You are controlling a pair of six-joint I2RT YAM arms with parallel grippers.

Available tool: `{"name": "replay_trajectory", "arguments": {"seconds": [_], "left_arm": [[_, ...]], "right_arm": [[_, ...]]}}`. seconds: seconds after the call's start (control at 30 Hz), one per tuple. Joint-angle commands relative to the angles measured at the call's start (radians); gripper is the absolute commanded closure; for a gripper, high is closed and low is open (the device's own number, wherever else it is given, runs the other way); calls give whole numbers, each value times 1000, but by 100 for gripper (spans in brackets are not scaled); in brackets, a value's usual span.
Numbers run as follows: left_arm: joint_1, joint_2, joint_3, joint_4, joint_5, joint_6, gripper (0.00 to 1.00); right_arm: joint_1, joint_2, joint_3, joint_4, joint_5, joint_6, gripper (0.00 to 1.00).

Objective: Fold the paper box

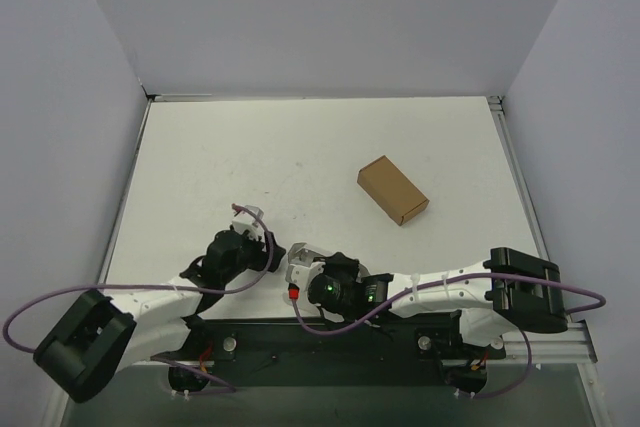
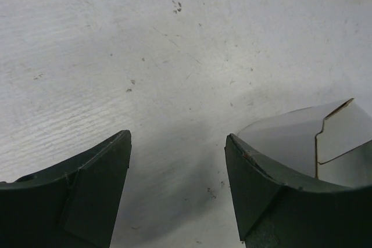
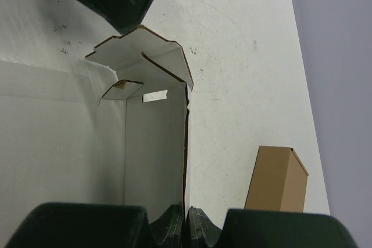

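Right wrist view shows our right pincer point(image 3: 187, 227) clamped on the half-raised paper box point(image 3: 154, 143) at the near edge of the surface point(image 3: 244, 56), left pincer point(image 2: 177, 164) wide and empty, and we judge the end flaps not yet folded.

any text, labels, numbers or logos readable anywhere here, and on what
None can be read in any view.
brown box: plain cardboard, no print or label on the faces that show.
paper box: blank white card, no print.
table: only small dark specks and scratches, no writing.
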Motion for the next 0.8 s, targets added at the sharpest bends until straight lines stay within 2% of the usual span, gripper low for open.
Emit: {"name": "replay_trajectory", "arguments": {"seconds": [0.0, 0.2, 0.37, 0.77], "left_arm": [[2, 148, 97, 102, 136, 61, 28], [-29, 208, 78, 219, 193, 69, 31], [-52, 204, 82, 213, 233, 97, 37], [-152, 197, 84, 214, 169, 138, 39]], "right_arm": [[-6, -18, 1, -35, -15, 17, 100], [-8, -18, 8, -43, -17, 20, 100], [-9, -17, 8, -43, -18, 20, 100], [-9, -3, 14, -55, -18, 21, 100]]}}
